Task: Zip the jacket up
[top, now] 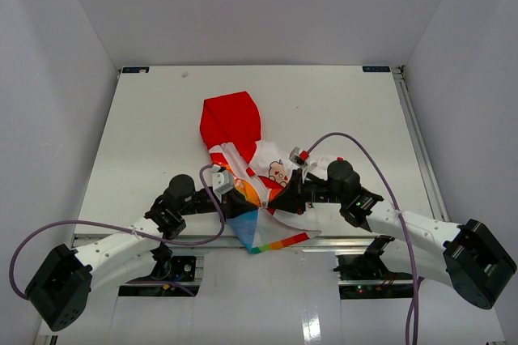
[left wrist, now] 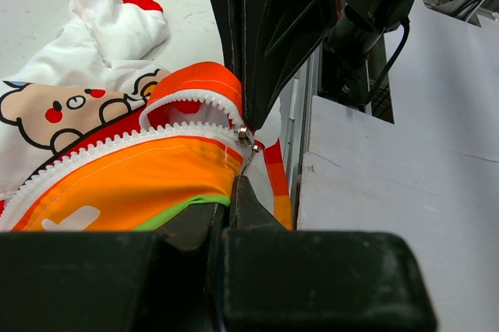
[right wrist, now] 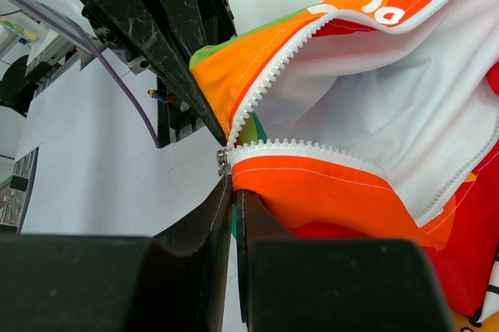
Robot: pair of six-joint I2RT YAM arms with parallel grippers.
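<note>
Both arms reach inward from the near corners, elbows bent and wrists low. The left gripper [top: 252, 203] and right gripper [top: 273, 199] meet nearly tip to tip, each pinched closed on the jacket [top: 231, 122].

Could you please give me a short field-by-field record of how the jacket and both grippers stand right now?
jacket: lying on the table near the arms, red hood pointing away
zipper: open, tooth rows apart, meeting only at the bottom end
left gripper: shut on the jacket at the zipper's bottom end
right gripper: shut on the jacket at the same end, facing it
</note>
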